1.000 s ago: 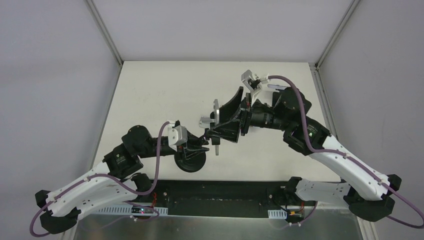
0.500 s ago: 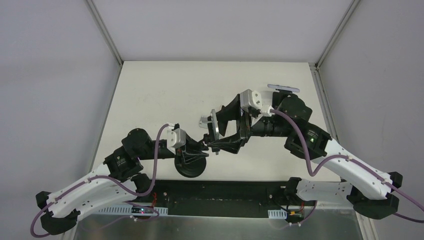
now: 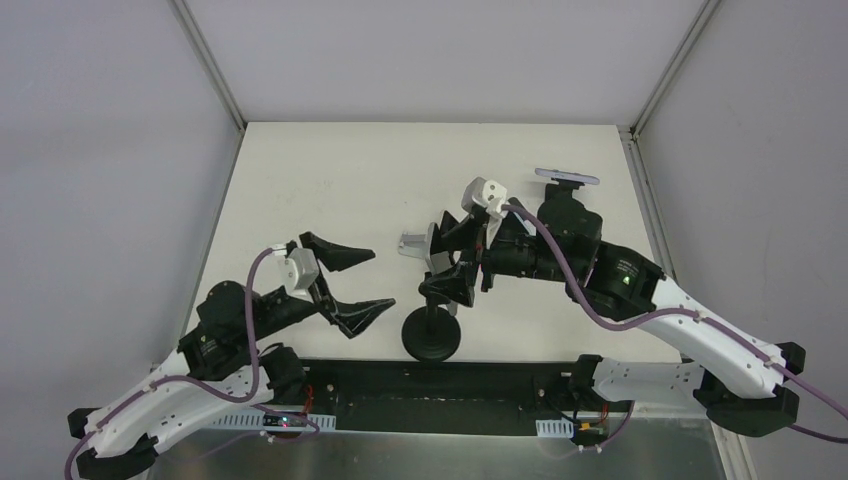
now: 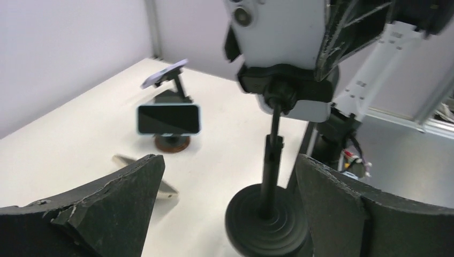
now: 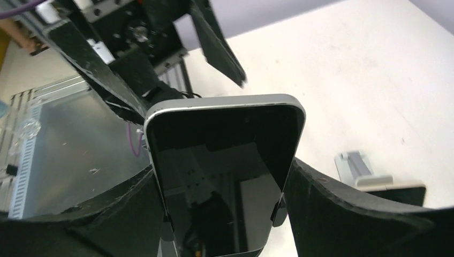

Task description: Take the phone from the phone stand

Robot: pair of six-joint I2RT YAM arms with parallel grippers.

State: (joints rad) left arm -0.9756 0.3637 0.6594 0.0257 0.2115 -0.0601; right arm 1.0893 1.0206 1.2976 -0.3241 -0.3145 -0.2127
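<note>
White laminate counter [image 3: 300,190] lies beneath every item shown. The left arm's black two-finger tool [image 3: 380,280] hangs over the near left part of the counter. Its jaws are spread wide, it holds nothing, and it is apart from the stand. The right arm's black tool [image 3: 445,258] is clamped on the phone, with one finger pressed to each long edge. A black phone stand with round weighted base and thin upright pole [image 3: 432,338] hangs in the air near the front edge, between the two arms. The silver-edged smartphone with dark glass screen [image 5: 225,171] sits at the top of this stand, its pale back against the stand's black clamp head [image 4: 284,88]. At far right, a second stand bearing a tilted phone [image 3: 567,177]. In the left wrist view, a third phone held sideways above a brown round base [image 4: 168,119]. A small grey bracket [image 5: 364,171] lies on the counter.
</note>
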